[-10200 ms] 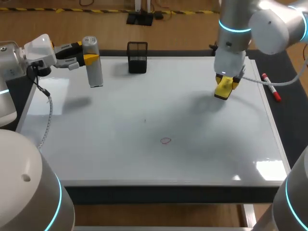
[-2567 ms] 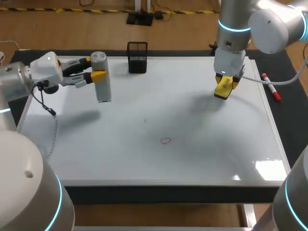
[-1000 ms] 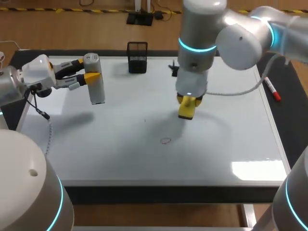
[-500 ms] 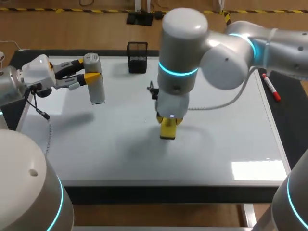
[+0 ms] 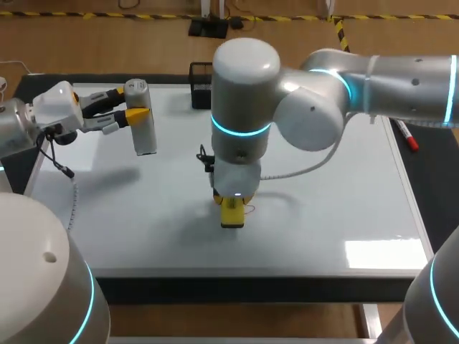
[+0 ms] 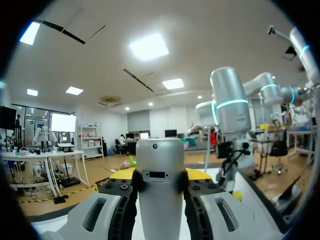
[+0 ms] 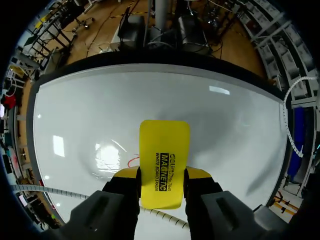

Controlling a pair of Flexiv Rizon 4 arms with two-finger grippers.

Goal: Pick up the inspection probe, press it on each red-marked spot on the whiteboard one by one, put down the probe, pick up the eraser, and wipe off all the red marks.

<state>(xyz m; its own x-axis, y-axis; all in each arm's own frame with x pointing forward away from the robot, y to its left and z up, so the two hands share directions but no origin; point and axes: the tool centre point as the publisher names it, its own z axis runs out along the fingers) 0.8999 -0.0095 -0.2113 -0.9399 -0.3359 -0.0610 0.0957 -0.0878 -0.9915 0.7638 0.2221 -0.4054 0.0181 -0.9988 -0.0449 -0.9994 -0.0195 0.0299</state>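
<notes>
My right gripper (image 7: 162, 176) is clamped on the yellow eraser (image 7: 164, 145), its long axis lying level along the whiteboard (image 5: 323, 186); the red mark (image 5: 249, 209) shows just beside it, perhaps partly underneath; my left gripper (image 5: 135, 104) grasps the probe (image 5: 143, 127) upright, well apart.

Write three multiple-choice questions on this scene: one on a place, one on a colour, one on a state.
1. Where on the whiteboard is the eraser? A. beside the red mark B. far left corner C. right edge
2. The eraser's colour? A. blue B. yellow C. green
3. The left arm's jaws are: A. open, empty B. shut on the probe C. out of view
Answers: A, the mark shows right beside it; B, its body is yellow; B, the probe is gripped from both sides.
</notes>
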